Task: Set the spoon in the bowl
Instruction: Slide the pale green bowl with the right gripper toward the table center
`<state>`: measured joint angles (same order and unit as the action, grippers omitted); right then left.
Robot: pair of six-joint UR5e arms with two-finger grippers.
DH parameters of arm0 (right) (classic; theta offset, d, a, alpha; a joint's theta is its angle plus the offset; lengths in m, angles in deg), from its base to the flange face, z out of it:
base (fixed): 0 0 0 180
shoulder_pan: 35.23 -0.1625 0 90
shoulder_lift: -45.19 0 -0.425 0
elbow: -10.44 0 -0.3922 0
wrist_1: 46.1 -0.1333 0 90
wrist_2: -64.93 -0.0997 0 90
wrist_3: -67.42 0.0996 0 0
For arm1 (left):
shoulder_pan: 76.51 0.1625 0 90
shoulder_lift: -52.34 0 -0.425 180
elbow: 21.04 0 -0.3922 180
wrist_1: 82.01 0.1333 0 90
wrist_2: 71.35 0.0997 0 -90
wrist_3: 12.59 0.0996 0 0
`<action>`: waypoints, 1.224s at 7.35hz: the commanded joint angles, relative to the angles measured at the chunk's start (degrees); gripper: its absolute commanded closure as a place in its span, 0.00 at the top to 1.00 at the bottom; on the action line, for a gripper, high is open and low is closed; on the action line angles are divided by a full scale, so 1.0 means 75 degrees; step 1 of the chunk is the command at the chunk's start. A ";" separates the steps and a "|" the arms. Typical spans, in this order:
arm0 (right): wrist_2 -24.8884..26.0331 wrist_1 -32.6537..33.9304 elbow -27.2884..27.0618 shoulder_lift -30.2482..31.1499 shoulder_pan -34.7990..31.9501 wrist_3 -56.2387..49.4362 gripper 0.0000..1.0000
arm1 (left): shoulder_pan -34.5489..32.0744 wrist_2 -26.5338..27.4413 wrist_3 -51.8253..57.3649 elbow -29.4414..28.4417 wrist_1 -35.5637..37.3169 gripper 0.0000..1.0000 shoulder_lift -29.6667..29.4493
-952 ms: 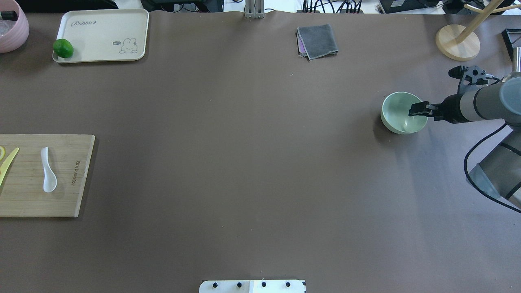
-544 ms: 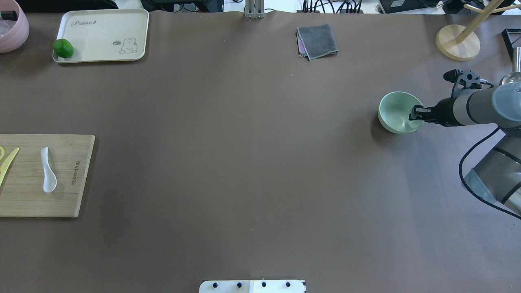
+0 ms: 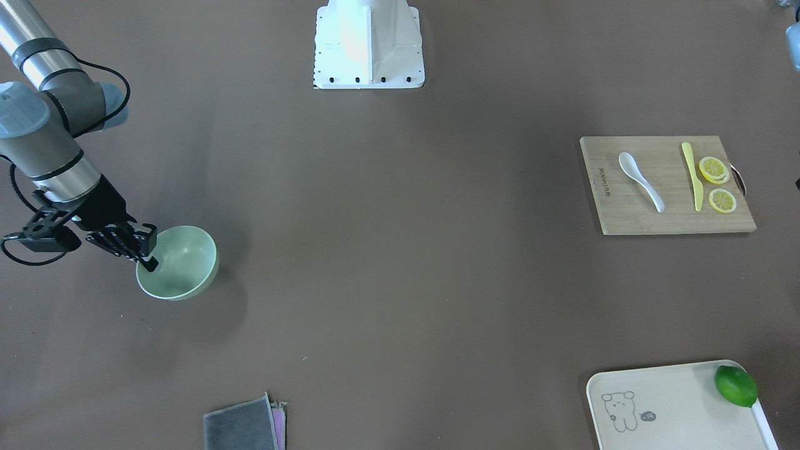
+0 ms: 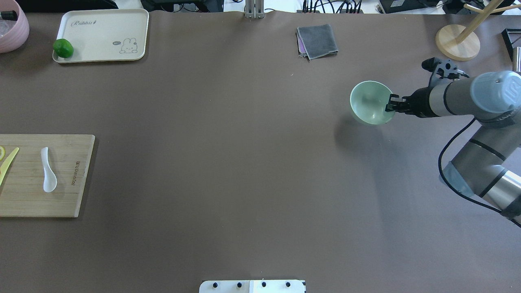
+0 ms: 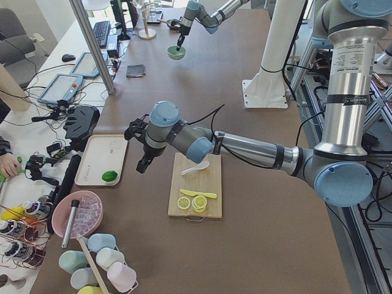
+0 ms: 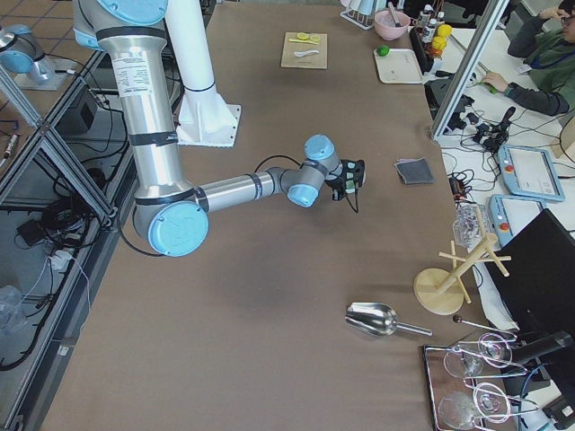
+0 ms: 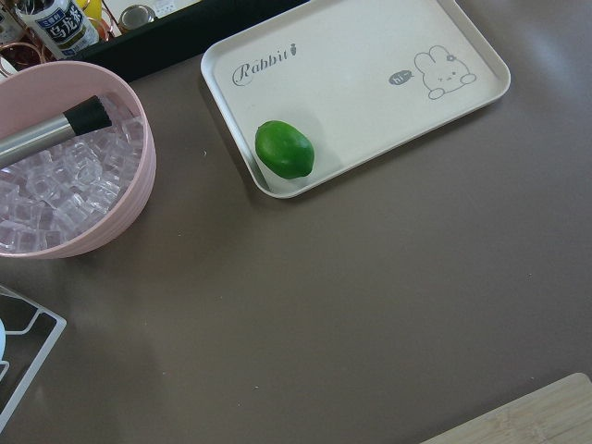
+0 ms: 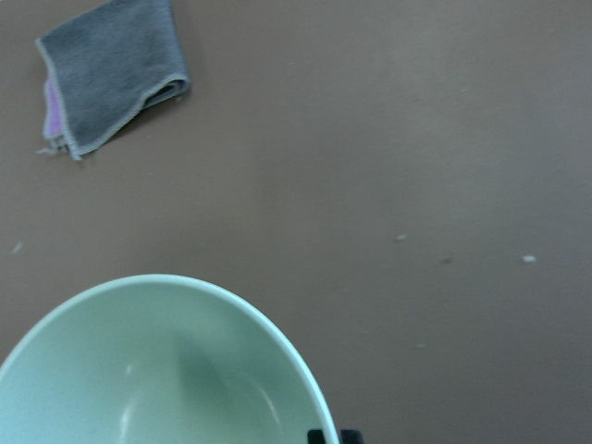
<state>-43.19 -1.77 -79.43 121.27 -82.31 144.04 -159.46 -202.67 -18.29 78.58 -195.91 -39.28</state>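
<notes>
In the front-facing view the right gripper is clamped on the rim of the bowl, one finger inside the rim and one outside, and the bowl hangs tilted with its shadow cast apart on the table. The spoon lies well apart at the other end, flat on the cutting board, beside the yellow knife. The overhead view shows the same pinch on the bowl's rim on the side nearest the arm. From the left-end view the left gripper hangs just off the board's edge, near the spoon but not touching it; whether it is released or clenched cannot be told. The left wrist view shows a lime on a tray. The right wrist view has the bowl's rim at a fingertip, a grey cloth beyond.
</notes>
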 commanded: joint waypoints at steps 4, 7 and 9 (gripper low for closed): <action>0.2177 0.3508 0.0053 -0.3109 0.2464 0.2376 0.00 | 0.0022 -0.0011 -0.0141 0.0030 -0.0012 0.98 -0.0019; 0.2778 0.3759 0.0171 -0.3383 0.3054 0.2744 0.36 | 0.0174 -0.0011 -0.0408 0.0030 -0.0128 0.98 -0.0019; 0.3386 0.3759 0.0101 -0.3406 0.2973 0.2511 1.00 | 0.0209 -0.0011 -0.0481 0.0006 -0.0269 0.98 0.0004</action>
<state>-20.16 26.36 -78.34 95.91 -59.71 163.86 -158.06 -202.75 -21.37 78.65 -197.52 -39.33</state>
